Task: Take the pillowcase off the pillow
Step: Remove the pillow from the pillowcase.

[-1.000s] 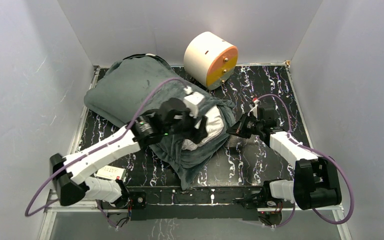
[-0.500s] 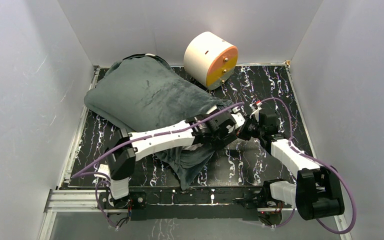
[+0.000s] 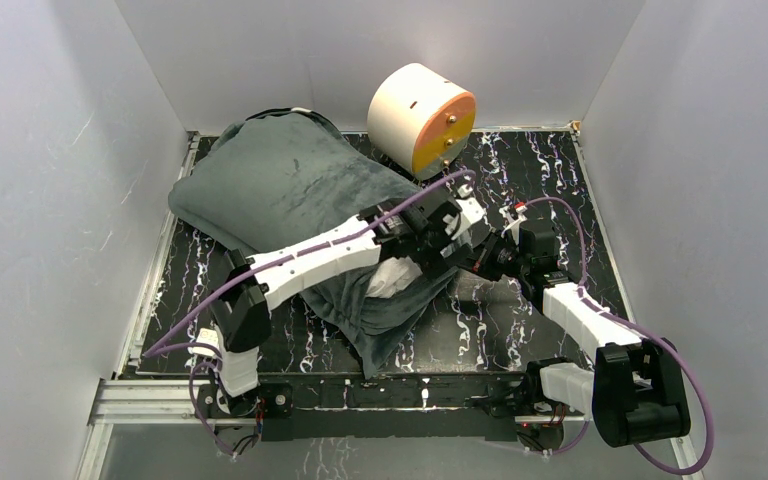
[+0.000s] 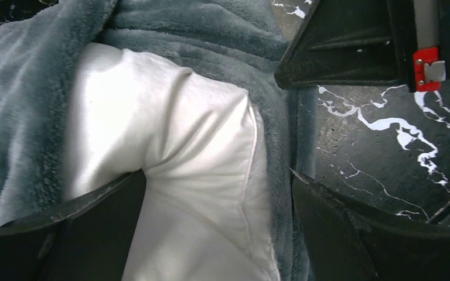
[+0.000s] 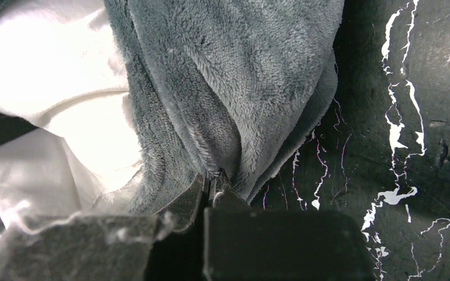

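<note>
Pillowcase [image 3: 290, 190]: grey face up, lying from the far-left of the table [image 3: 540, 180] toward centre, mouth gaping at the near-right end.
Pillow [image 4: 176, 164]: white corner bared at that mouth, remainder inside.
Left gripper [image 4: 217, 234]: spread wide astride the bared corner, clasping nothing.
Right gripper [image 5: 211, 187]: pinched tight on the pillowcase hem.

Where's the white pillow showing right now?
The pillow shows only as a white corner poking from the grey pillowcase, mid-frame in the top view, just under the open left gripper and beside the right gripper pinching the fabric.
</note>
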`<move>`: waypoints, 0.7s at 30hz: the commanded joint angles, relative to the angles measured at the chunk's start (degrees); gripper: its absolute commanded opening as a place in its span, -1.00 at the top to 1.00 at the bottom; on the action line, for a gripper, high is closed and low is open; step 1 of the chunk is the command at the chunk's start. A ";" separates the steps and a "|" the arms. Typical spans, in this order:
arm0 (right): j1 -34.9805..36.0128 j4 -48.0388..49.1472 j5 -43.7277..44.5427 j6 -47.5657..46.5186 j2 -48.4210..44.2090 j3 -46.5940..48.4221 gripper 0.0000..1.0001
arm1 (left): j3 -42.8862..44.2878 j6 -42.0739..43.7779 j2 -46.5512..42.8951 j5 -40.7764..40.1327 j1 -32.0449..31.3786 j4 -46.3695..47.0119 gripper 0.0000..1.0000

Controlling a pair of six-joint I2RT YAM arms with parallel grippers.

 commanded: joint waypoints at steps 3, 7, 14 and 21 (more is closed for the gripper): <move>-0.35 -3.83 1.25 -1.14 0.43 -1.32 1.00 | 4.15 1.89 1.51 2.31 4.74 -7.41 -0.84; -0.35 -4.42 1.19 -1.60 0.66 -0.95 1.00 | 0.73 2.11 3.63 -9.89 4.76 -5.50 -0.74; -0.35 -5.56 3.29 -1.53 -0.16 -0.79 1.00 | -3.92 0.10 8.63 -12.87 4.74 -5.38 -0.66; -0.36 -9.50 9.43 -1.85 -1.28 1.01 1.00 | -8.27 -1.49 7.69 -15.21 4.96 -3.74 1.00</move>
